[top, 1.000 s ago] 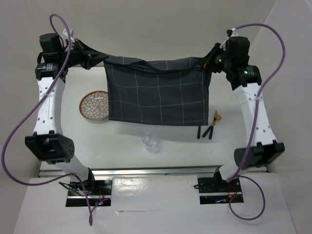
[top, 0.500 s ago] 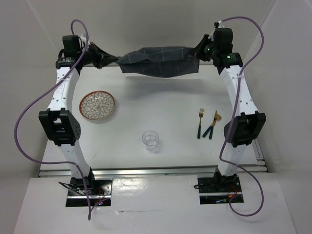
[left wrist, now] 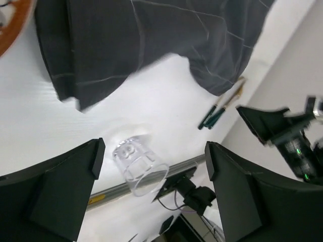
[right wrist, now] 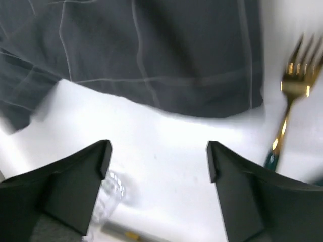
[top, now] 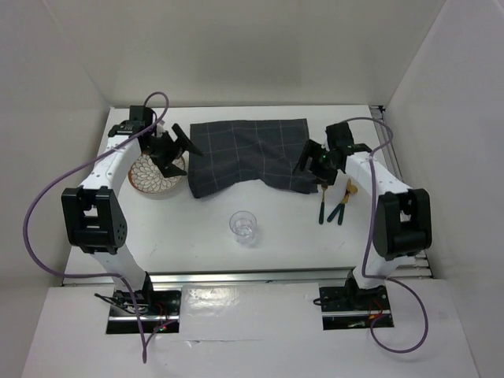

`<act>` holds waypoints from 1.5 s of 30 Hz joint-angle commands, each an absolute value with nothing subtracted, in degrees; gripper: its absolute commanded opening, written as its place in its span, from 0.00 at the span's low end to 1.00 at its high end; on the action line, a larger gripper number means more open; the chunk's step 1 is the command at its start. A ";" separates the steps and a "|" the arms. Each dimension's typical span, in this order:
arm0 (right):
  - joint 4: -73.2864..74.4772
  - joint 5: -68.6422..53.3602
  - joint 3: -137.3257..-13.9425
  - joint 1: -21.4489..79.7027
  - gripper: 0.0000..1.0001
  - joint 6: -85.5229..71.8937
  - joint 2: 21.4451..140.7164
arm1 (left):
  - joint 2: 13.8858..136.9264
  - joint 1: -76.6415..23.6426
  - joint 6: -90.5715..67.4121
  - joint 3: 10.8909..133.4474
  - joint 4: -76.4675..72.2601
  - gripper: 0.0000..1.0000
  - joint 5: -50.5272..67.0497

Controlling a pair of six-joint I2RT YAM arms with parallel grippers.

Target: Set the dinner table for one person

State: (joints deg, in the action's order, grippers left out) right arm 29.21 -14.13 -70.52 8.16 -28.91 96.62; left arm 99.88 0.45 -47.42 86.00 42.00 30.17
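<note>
Both arms are low over the counter [top: 283, 236]. It's the white top under everything, with the metal rail [top: 252, 276] on its near edge.

Left gripper [top: 179, 151]: fingers apart, nothing between them, just off the left edge of the cloth [top: 248, 153]. Right gripper [top: 307, 167]: fingers apart, empty, over the cloth's near-right corner. Both wrist views agree.

The cloth lies on the far half of the counter, long axis left-right. Its far edge is fairly straight. Its near edge is rumpled and drawn in at the middle, so I'd call it not fully flat.

Geometry for what comes next:
- Plate [top: 150, 179] is at the cloth's left edge, partly hidden by the left fingers. Can't tell whether it touches the cloth. Left arm is nearer, and the plate would go right, onto the cloth.
- Fork [right wrist: 290, 96], spoon and what is likely a knife lie side by side just right of the near-right corner. Long axes run far-near, handles toward the bases. Fork tines sit just beside the cloth edge, not on it. Right arm is nearer.
- Glass [top: 243, 227] stands upright, near of the cloth and roughly midway between the arms, apart from the rest.

My call: smooth the near edge first, then move the plate.

No brands or readable writing anywhere.
</note>
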 commanded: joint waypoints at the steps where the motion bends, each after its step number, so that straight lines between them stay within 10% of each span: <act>1: 29.70 -14.24 -69.70 8.88 0.92 -27.69 86.06 | 95.46 0.09 -41.49 87.79 47.64 1.00 24.80; 6: 34.72 -10.28 -72.59 10.10 0.91 -25.49 85.95 | 100.71 -3.51 -38.76 94.73 48.78 0.75 19.43; 8: 34.02 -9.76 -76.01 10.63 0.82 -25.49 89.10 | 105.78 -5.27 -38.06 98.51 49.75 0.38 18.46; 12: 33.40 -10.28 -82.69 12.04 0.35 -24.96 97.36 | 114.50 -7.11 -37.01 105.89 52.72 0.00 16.62; 17: 38.92 -8.80 -94.72 13.18 0.10 -23.74 107.74 | 119.80 -7.65 -36.31 110.22 56.51 0.00 12.14; 19: 40.60 -5.90 -95.45 13.18 0.14 -23.73 108.63 | 117.26 -7.65 -36.30 107.68 56.51 0.05 10.29; 24: 40.08 -4.22 -88.17 12.13 0.47 -23.20 105.74 | 105.93 -8.17 -37.09 89.85 52.22 0.72 8.88; 32: 38.14 -6.59 -81.30 9.32 0.66 -23.21 101.87 | 103.08 -8.17 -37.89 76.91 45.09 0.95 10.55; 42: 38.67 -6.67 -80.16 7.65 0.66 -23.20 101.34 | 110.47 -8.17 -34.98 78.57 39.46 0.91 10.02; 45: 38.67 -8.44 -77.62 5.81 0.67 -23.81 100.29 | 113.46 -7.65 -34.98 79.89 38.94 0.77 12.03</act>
